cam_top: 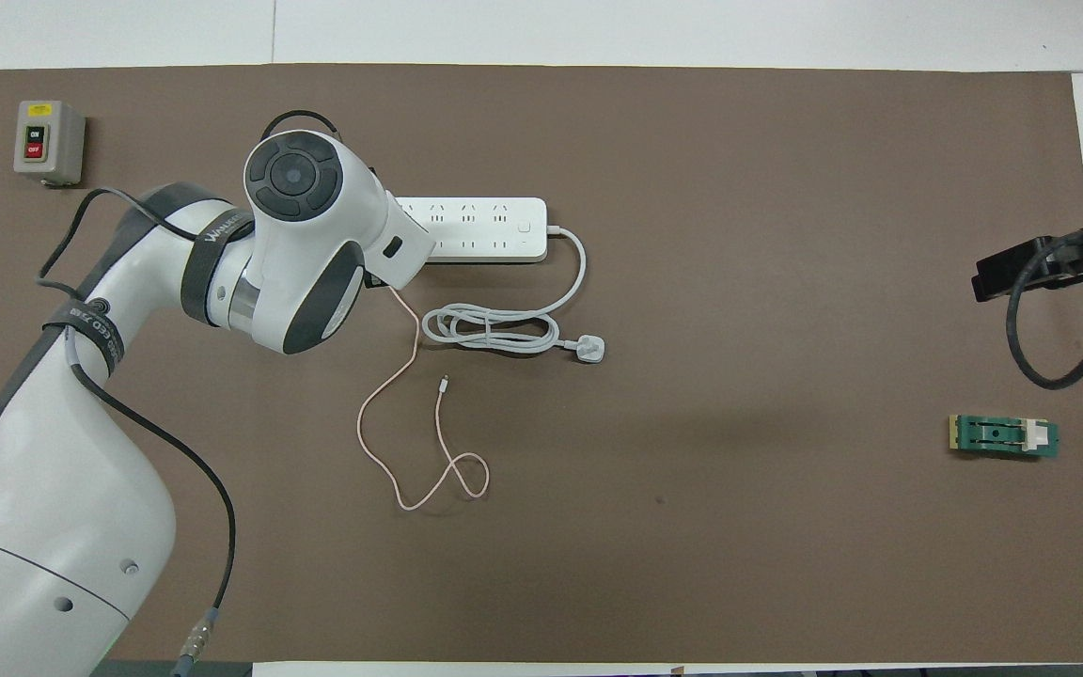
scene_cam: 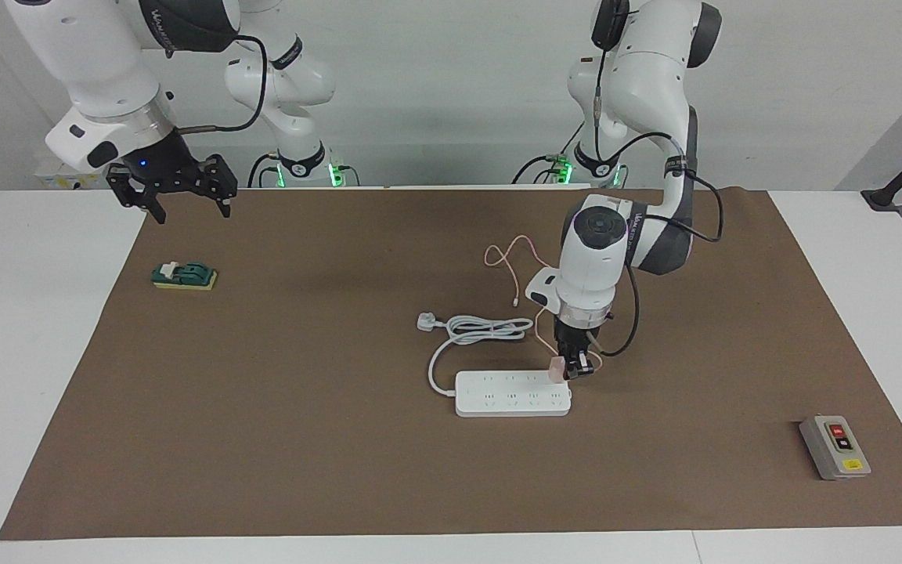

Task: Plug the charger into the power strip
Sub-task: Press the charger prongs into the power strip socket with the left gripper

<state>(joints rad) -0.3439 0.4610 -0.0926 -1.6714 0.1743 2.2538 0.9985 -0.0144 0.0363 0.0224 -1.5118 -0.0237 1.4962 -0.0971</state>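
I am looking at the left claw (scene_cam: 574, 368), which is pointing straight down over the end of the power strip (scene_cam: 512, 393) that lies toward the left arm's end of the tabletop (scene_cam: 44, 329). Its fingers are pinching the charger (scene_cam: 557, 369), a small pale-pink cube, and the cube is sitting right at the strip's upper edge, at the corner nearer to the robots. I cannot tell whether the prongs are resting in a socket or only hovering at the strip's surface. In the overhead view the left arm's wrist is covering that end of the strip and the charger itself.

The pink cable (cam_top: 407, 428) is trailing from the charger toward the robots, looping loosely on the brown mat (scene_cam: 326, 470), with its free tip lying apart from the strip. The strip's thick white cord (scene_cam: 476, 329) is lying coiled just beside the strip, nearer to the robots, ending in a white plug (scene_cam: 427, 321) flat on the mat.

The right claw (scene_cam: 177, 205) is waiting up in the air over the mat's corner at the right arm's end, with its fingers spread and holding nothing. A green block on a yellow base (scene_cam: 184, 276) is lying on the mat near that end. A grey box with red and black buttons (scene_cam: 835, 447) is sitting at the left arm's end, farther from the robots than the strip.
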